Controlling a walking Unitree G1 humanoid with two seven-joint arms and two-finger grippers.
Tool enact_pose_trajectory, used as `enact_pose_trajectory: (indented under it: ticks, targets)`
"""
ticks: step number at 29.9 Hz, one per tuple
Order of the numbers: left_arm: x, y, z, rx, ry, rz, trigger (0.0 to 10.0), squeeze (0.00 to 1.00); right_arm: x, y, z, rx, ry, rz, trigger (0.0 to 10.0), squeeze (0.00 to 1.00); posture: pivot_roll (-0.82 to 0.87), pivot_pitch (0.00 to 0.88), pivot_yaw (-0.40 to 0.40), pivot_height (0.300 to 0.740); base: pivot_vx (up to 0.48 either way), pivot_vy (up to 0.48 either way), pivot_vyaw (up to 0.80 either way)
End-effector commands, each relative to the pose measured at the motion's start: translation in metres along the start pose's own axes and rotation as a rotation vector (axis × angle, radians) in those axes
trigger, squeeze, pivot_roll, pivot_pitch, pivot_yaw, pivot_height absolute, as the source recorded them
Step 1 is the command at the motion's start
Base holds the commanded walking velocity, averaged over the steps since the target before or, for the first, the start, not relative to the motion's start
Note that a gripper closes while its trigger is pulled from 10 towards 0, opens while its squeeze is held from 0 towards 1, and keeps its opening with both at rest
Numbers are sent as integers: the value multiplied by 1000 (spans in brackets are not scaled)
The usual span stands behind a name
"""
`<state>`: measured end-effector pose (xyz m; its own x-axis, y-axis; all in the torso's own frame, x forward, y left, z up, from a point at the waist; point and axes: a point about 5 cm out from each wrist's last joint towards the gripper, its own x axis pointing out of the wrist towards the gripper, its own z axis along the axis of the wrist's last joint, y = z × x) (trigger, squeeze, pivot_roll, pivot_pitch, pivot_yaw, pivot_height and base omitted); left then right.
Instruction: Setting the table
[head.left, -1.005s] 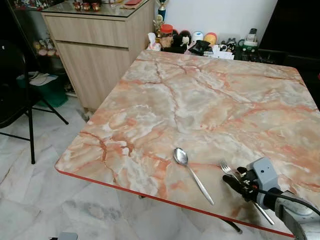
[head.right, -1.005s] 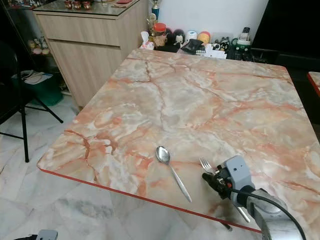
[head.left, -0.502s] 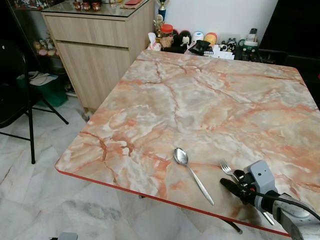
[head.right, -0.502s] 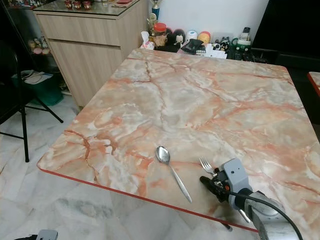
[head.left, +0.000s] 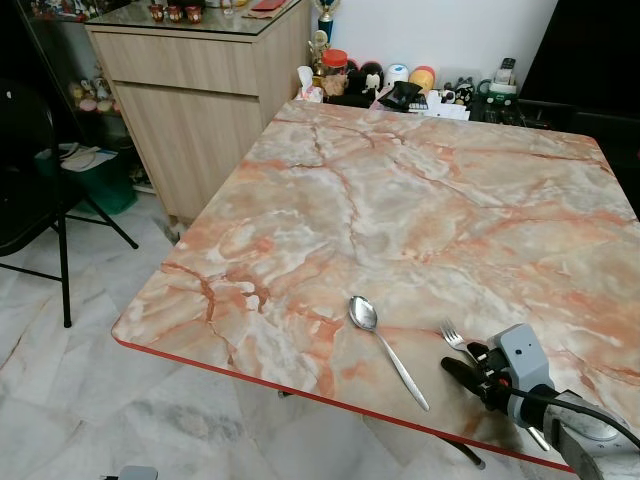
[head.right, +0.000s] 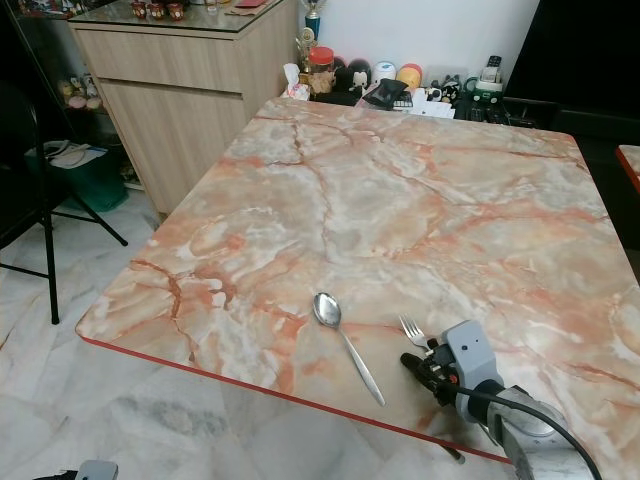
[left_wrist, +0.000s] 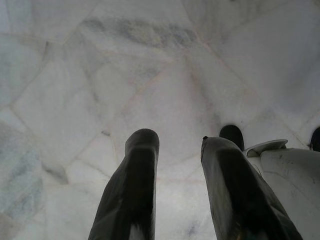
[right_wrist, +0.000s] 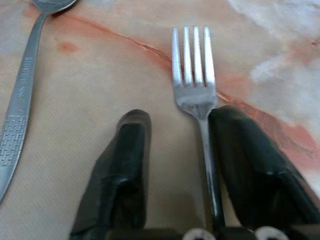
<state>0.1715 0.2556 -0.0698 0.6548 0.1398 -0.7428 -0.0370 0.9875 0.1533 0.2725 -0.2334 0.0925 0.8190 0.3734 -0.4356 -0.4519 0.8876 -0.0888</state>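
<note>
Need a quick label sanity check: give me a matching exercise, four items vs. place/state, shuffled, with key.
Column 1:
1. silver metal spoon
2. silver metal fork
3. right gripper
4. left gripper

Column 2:
A. fingers apart, over the pale marble floor
B. fingers open, straddling a handle at the near edge of the pink marble-pattern table
C. lying on the table, bowl toward the far side
D. lying between two black fingers, tines pointing away from the wrist

Pairs: 1-C, 2-D, 3-B, 4-A
</note>
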Motion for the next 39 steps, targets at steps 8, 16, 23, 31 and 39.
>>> enact_pose_trajectory:
  ticks: [8, 16, 23, 31, 39]
  targets:
    - [-2, -2, -8, 3, 28, -10, 10000, 0, 1, 5, -18, 12, 84, 5, 0, 0, -9, 126, 12, 740, 0, 0, 0]
    - [-2, -2, -9, -2, 31, -8, 10000, 0, 3, 8, -20, 5, 95, 14, 0, 0, -5, 130, 11, 740, 0, 0, 0]
    - [-3, -2, -11, -3, 40, -7, 10000, 0, 5, 9, -20, 10, 92, 13, 0, 0, -2, 131, 11, 740, 0, 0, 0]
    - [-3, -3, -12, 26, 48, -21, 10000, 0, 8, 7, -13, 30, 42, -29, 0, 0, -3, 127, 10, 740, 0, 0, 0]
    - [-3, -5, -14, 19, 51, -17, 10000, 0, 10, -9, 32, 62, -216, -237, 10000, 0, -4, 124, 8, 740, 0, 0, 0]
